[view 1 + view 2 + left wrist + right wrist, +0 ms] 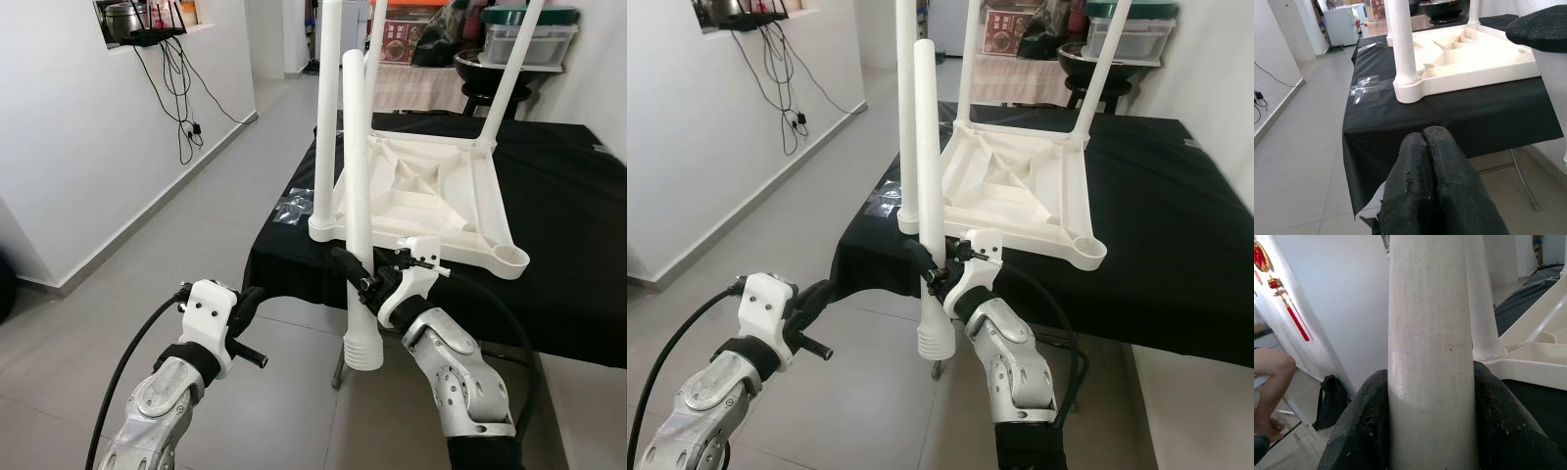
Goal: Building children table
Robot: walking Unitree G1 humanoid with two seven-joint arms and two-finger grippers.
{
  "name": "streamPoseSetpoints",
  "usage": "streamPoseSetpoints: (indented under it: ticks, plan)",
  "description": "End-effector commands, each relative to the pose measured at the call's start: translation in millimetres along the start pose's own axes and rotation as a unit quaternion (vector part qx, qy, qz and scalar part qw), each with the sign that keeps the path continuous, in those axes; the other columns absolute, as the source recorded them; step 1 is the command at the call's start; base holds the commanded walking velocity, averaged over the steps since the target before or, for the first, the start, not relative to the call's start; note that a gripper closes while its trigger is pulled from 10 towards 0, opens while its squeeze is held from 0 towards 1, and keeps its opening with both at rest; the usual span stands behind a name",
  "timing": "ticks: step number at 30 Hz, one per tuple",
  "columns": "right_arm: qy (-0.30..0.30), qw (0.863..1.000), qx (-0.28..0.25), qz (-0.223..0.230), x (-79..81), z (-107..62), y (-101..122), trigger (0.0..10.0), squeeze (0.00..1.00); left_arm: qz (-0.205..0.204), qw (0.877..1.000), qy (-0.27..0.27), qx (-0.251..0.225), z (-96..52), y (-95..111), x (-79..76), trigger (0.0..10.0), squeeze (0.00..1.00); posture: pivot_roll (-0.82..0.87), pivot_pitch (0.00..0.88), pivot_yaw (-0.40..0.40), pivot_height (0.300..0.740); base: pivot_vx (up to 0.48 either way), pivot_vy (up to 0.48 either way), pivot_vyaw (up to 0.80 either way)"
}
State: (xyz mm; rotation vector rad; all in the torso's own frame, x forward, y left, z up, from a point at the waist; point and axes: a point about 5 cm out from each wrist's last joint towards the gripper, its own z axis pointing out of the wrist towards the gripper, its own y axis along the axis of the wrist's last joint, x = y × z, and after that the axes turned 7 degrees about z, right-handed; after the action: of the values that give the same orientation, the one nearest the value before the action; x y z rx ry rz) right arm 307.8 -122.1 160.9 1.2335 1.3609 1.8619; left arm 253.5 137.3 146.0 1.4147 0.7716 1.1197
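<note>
A white plastic children's table [431,191] lies upside down on a black-covered table [558,264], with three legs fitted and pointing up. Its near right corner socket [511,258] holds no leg. My right gripper [361,274] is shut on a loose white table leg [359,206], held upright in front of the black table's near edge, its ribbed threaded end [363,351] pointing down. In the right wrist view the leg [1432,352] sits between both black fingers [1359,431]. My left gripper [250,299] is shut on nothing, low and left of the black table; its fingers [1435,181] press together.
Clear tape strips [294,208] lie on the black cloth's left edge. A white wall with hanging cables [181,93] runs along the left. Boxes and a black bowl [495,70] stand behind the table. A seated person's leg [1271,372] appears in the right wrist view.
</note>
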Motion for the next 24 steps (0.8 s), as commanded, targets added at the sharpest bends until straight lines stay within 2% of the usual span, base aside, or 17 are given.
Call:
streamPoseSetpoints:
  ticks: [1,12,24]
  plan:
    - [-0.010,1.000,-0.005,-0.008,-1.6,1.9,0.1,10.0,0.00,0.002,1.000,0.002,0.007,-1.2,-4.2,2.6,10.0,0.00,-0.11,0.000,0.011,0.740,0.000,0.000,0.00]
    - [-0.045,0.999,-0.004,-0.010,-10.6,5.7,-3.2,10.0,0.00,0.003,1.000,0.000,0.005,0.1,-4.7,2.9,10.0,0.00,-0.10,0.000,0.009,0.740,0.000,0.000,-0.73]
    - [-0.036,0.999,-0.019,0.006,-8.6,11.2,-3.2,10.0,0.00,0.011,1.000,-0.006,0.006,2.7,-5.9,3.1,10.0,0.00,-0.10,0.000,0.020,0.740,0.000,0.000,-0.80]
